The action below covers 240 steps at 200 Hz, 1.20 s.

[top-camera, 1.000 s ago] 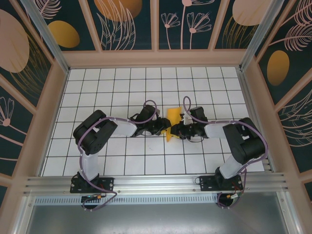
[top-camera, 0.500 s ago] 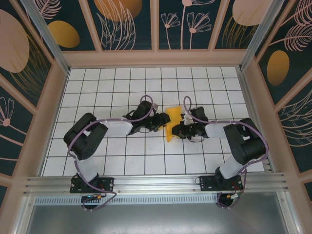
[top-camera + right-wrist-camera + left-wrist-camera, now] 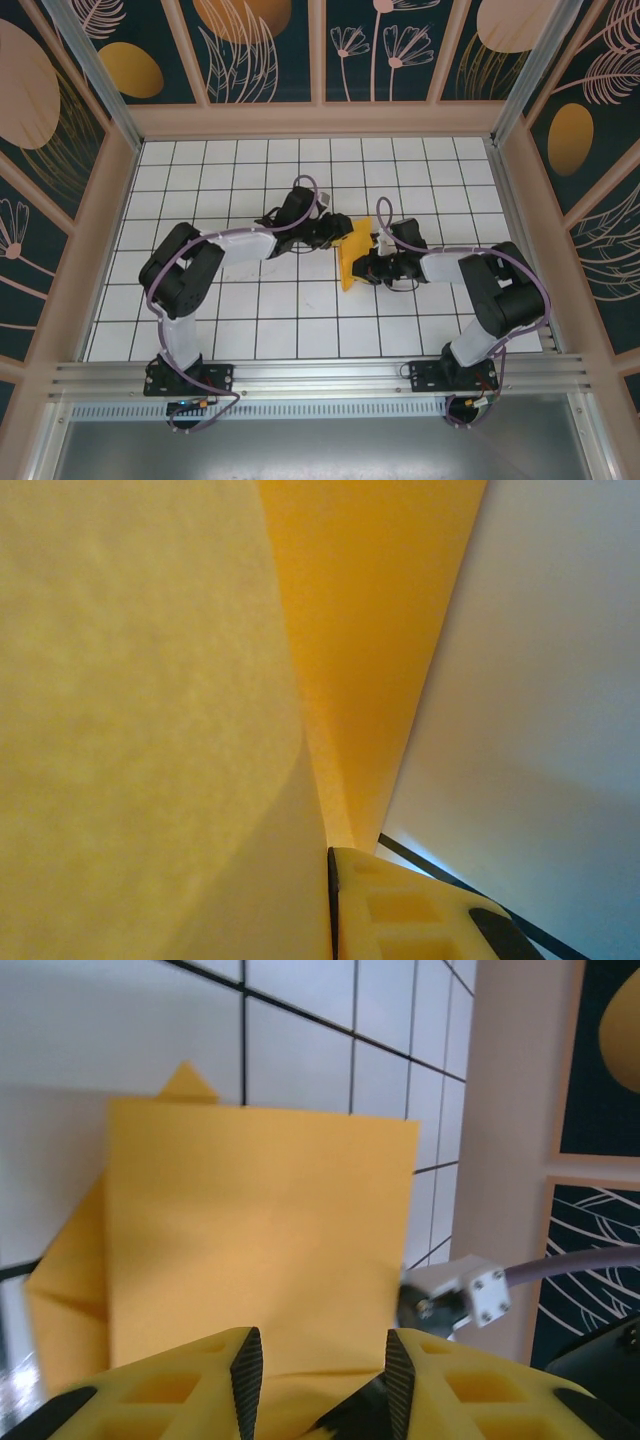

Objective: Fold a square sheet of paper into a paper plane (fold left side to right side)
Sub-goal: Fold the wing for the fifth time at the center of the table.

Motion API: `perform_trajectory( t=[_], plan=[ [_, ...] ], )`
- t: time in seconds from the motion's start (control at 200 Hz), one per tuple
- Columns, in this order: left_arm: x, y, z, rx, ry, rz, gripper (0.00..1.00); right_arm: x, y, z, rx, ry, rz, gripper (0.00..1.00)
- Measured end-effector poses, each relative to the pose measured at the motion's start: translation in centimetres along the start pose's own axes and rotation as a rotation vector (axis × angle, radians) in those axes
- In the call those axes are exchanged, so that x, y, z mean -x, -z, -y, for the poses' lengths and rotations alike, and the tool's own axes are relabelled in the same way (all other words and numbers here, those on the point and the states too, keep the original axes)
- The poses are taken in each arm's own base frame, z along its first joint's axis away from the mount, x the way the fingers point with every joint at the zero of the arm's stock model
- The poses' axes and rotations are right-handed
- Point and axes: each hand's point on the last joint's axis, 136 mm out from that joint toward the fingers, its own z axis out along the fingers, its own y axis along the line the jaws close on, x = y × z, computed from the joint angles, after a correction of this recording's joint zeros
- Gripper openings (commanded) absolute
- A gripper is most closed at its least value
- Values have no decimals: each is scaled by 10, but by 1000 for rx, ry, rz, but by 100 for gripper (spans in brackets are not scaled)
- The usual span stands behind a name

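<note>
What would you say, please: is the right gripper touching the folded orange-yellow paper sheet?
Touching. In the right wrist view the orange-yellow paper sheet lies flush along the inner pad of a finger of the right gripper, no gap.

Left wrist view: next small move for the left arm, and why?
Likely close the left gripper on the flap. Its fingers stand apart, the raised edge of the square sheet of paper seemingly reaching between them, with the right gripper at the sheet's near right edge. Pinch before carrying it rightward.

Robot lab booth: gridded white table (image 3: 250, 330), aluminium rail (image 3: 320, 375) (floral wall panels (image 3: 260, 50))
</note>
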Motion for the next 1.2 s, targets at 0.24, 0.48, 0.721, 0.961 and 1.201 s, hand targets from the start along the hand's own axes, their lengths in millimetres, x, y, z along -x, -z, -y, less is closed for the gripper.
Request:
perform_trajectory(
  t=[0.24,0.48,0.721,0.961,1.201],
  plan=[
    [-4,-19,-21,31,25,-42,39,0,-3,3,-6,0,-8,13],
    [-8,-28,-50,88,56,-50,35,1,-3,2,-8,5,-11,16],
    [-9,-24,-69,125,77,-38,35,-2,-3,5,-22,7,-25,30],
    [-9,-24,-70,104,69,-31,34,-3,5,-2,-25,20,-13,31],
    [-9,-24,-70,98,67,-30,34,-6,8,-12,-6,45,-9,31]
  ],
)
